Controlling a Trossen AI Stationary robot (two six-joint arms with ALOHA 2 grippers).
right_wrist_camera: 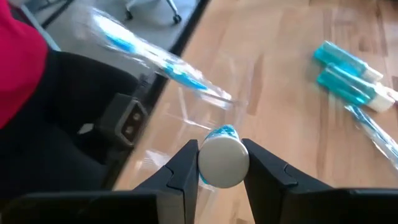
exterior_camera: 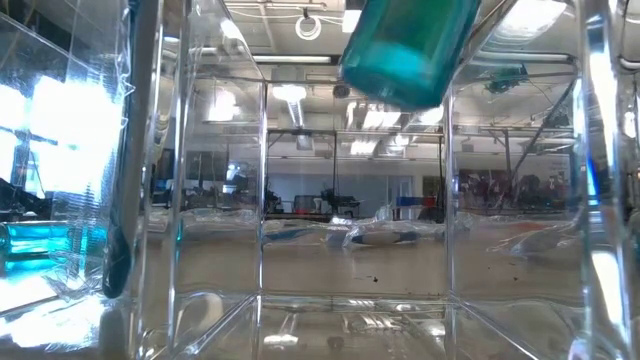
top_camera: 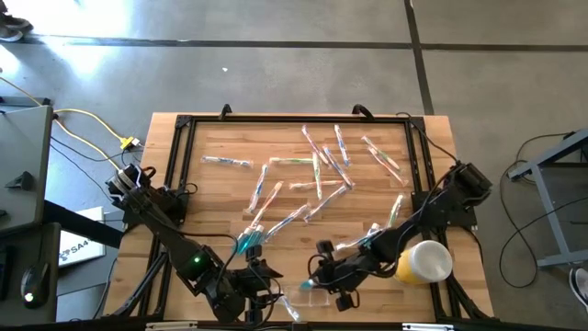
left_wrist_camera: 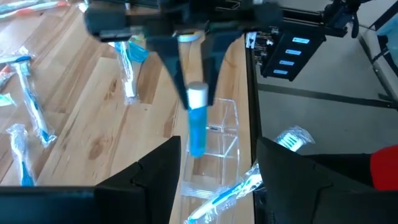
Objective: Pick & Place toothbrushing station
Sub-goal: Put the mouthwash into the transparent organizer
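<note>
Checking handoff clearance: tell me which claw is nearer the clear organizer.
Right. The right claw hangs directly over the clear organizer, gripping a toothpaste tube pointed into it. The left claw waits open beside it.

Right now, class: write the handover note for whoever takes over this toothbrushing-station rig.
Right end effector: shut on the white-capped blue toothpaste tube, cap up, above the clear plastic organizer.
Left end effector: open, empty, facing the organizer.
Done: tube picked up, not yet set down.
Left: lower and release the tube, then place the wrapped toothbrushes scattered on the wooden table. Two teal tubes also lie there.
</note>
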